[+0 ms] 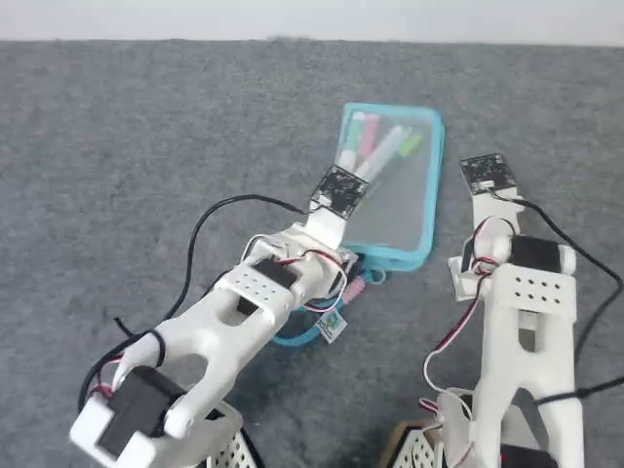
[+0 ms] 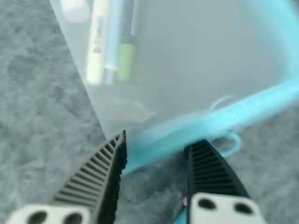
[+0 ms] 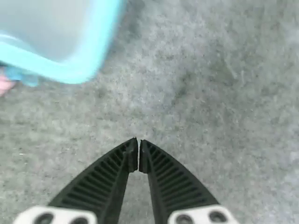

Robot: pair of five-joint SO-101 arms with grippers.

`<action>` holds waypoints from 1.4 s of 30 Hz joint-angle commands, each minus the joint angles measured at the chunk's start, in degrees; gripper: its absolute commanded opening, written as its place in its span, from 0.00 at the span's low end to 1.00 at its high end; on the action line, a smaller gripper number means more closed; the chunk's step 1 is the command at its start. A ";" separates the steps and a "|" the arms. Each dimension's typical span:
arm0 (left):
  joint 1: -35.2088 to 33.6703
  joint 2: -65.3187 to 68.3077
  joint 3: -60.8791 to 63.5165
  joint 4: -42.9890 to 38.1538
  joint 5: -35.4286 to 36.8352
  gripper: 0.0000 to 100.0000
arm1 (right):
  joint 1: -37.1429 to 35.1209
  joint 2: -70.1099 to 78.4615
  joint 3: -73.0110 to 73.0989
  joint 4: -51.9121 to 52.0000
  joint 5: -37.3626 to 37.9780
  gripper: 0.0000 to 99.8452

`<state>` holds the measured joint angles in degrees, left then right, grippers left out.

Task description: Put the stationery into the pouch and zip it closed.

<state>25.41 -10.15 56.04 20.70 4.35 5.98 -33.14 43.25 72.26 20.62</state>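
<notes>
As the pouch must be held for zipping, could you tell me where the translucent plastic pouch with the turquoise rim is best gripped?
Probably the turquoise zip edge of the pouch, approached from the arms' side: the pouch lies flat, and the open left gripper is poised over that edge.

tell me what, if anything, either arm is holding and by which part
Nothing. The left gripper has its jaws open astride the pouch at its blue edge; the right gripper is shut, empty, above the carpet.
</notes>
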 commanded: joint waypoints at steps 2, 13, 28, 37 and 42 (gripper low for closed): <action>-2.11 -4.04 -4.53 6.59 -1.85 0.20 | -1.71 -2.95 0.97 -0.13 0.44 0.01; -8.44 -35.69 -0.66 23.56 -0.97 0.20 | -18.24 -3.12 7.38 -8.75 0.53 0.01; -45.98 -41.85 6.55 24.44 -0.09 0.20 | -37.67 -2.33 6.59 -13.41 -31.56 0.06; -47.74 -42.37 19.65 10.81 -5.36 0.20 | -43.65 -1.89 6.95 -18.68 -41.93 0.13; -46.42 -42.37 20.97 9.14 -6.07 0.20 | -43.12 8.48 6.33 -24.57 -42.20 0.12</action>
<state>-21.71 -49.80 77.58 32.40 -0.57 -37.36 -29.80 51.34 51.08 -20.70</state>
